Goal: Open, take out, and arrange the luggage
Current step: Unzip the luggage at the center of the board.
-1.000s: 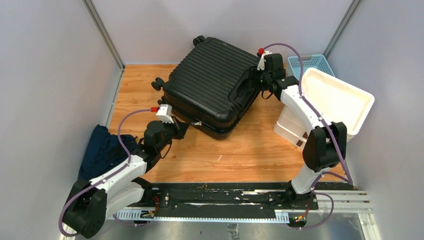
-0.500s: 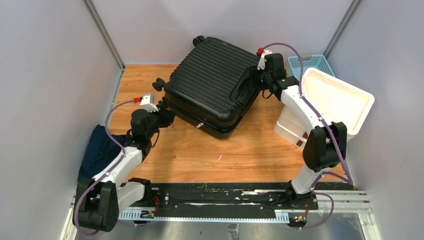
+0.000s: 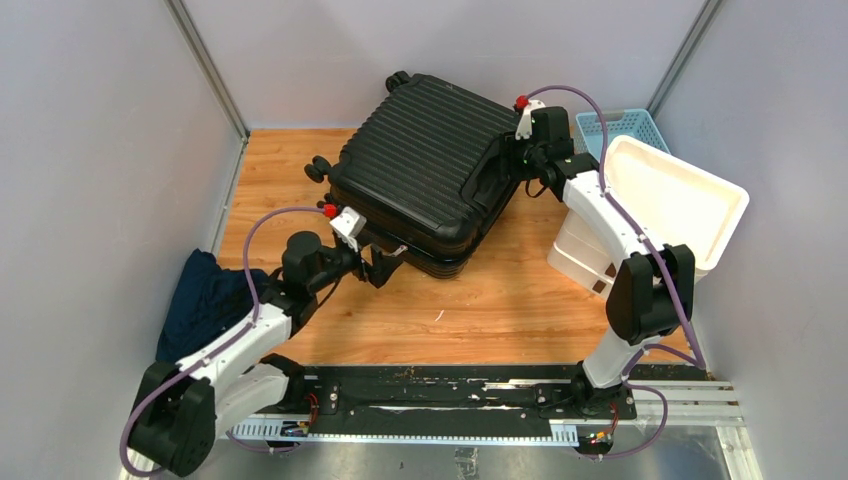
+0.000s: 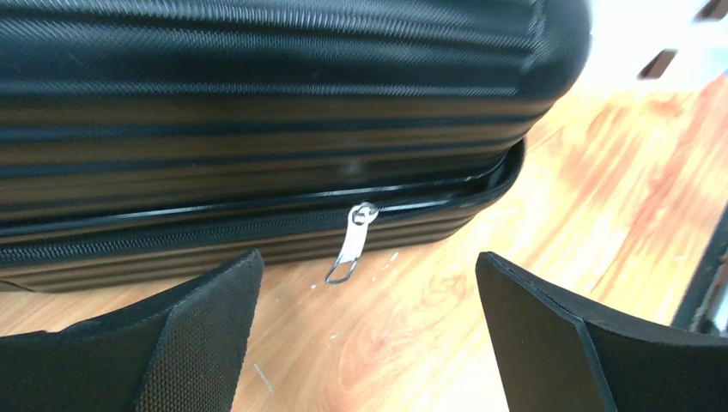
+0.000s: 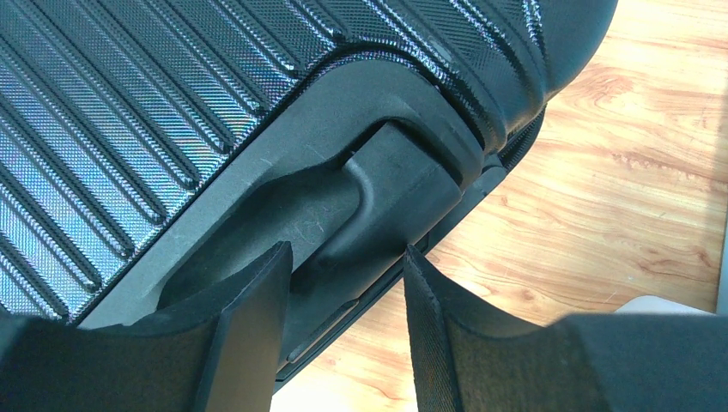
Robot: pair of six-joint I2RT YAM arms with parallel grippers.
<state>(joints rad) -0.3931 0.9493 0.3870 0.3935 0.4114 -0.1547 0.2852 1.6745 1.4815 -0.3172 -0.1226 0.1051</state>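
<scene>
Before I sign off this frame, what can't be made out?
Inside the luggage: every view, closed shell hides it.
Whether the right gripper clamps the handle: right wrist view, contact unclear.
Blue basket contents: top view, drawer unit covers part.
Dark cloth: top view, left arm overlaps it.

No legible text, brand, number or sign anywhere; luggage (image 3: 420,150) shell plain ribbed black, unmarked.

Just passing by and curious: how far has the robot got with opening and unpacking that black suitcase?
Early days. The luggage lies shut on the table. Beside the zipper pull the seam gapes a little, so part may be unzipped. In hand: the right hand clamps the handle, the left hand hangs open before the pull. Left: unzipping, lifting the lid, unpacking, arranging.
</scene>
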